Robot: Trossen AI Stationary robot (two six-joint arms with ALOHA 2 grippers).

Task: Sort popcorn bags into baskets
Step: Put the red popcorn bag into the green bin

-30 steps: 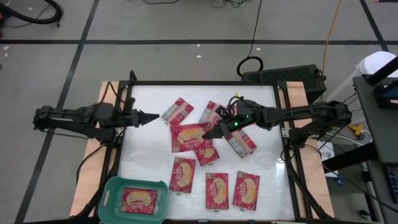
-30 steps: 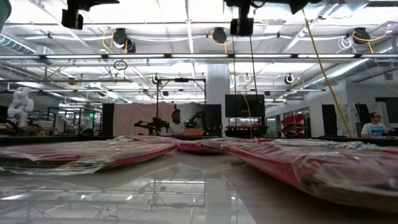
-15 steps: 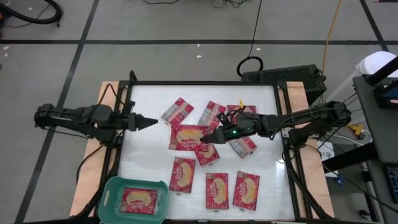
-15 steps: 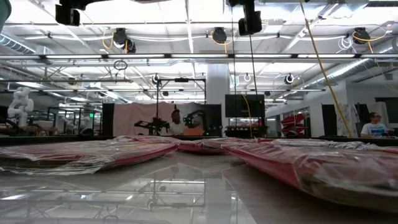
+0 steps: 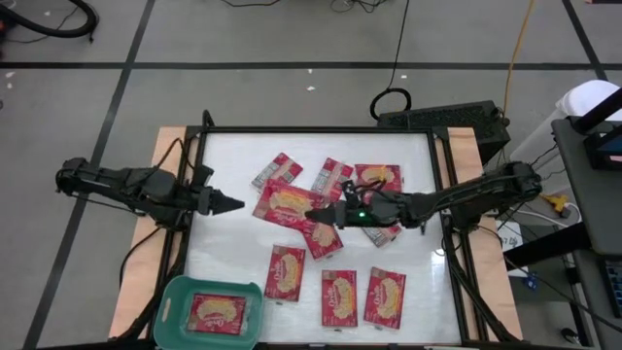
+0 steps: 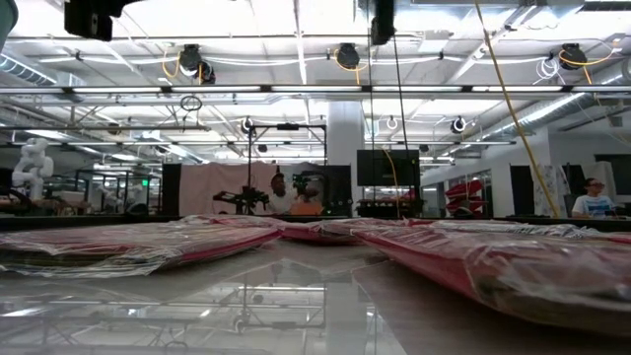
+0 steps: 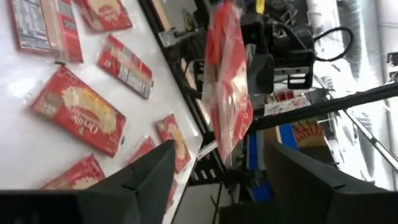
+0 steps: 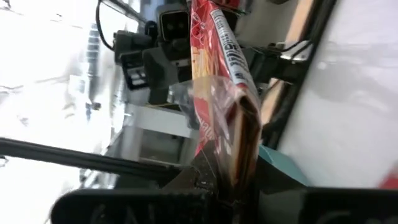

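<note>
Near edge of table: green basket (image 5: 209,311), one popcorn bag (image 5: 216,312) lying inside. Three more bags (image 5: 337,297) flat just beyond it. Mid-table: right gripper (image 5: 313,214) pressed together on the edge of a lifted bag (image 5: 282,201), held above the table, hanging crooked. Left gripper (image 5: 231,203) spread, empty, pointed at that bag from just beside it. Far side: loose bags (image 5: 275,172) scattered.

Risk, as I judge it: an edge pinch on slick film could slip, or a handover could miss, dropping the bag onto the others.

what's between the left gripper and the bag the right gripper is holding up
Only bare white table; the high view shows nothing between the open left gripper and the lifted popcorn bag the right gripper pinches.
</note>
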